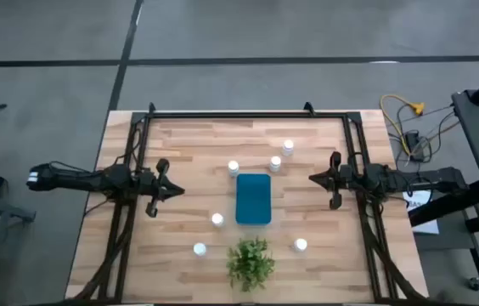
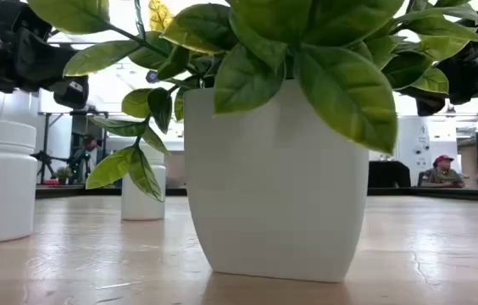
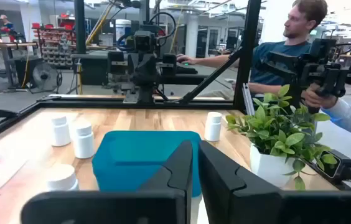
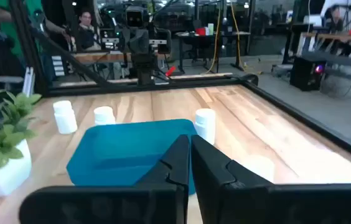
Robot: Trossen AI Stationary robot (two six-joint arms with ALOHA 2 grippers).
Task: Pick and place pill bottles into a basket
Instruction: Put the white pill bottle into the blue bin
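Observation:
The teal basket (image 1: 253, 198) stands on its base in the middle of the wooden table. Several small white pill bottles stand upright around it, among them one (image 1: 233, 167) by its far left corner, one (image 1: 217, 219) at its near left and one (image 1: 301, 245) at the near right. My left gripper (image 1: 178, 191) hovers left of the basket, shut and holding nothing, pointing at it (image 3: 195, 149). My right gripper (image 1: 312, 178) hovers right of the basket, also shut and bare (image 4: 190, 142). Both wrist views show the basket (image 3: 141, 158) (image 4: 126, 149) just past the fingertips.
A leafy green plant (image 1: 250, 262) in a white pot (image 2: 277, 186) stands at the near edge, just before the basket. A black frame (image 1: 239, 113) rims the table. A person (image 3: 287, 43) sits beyond the table's far side.

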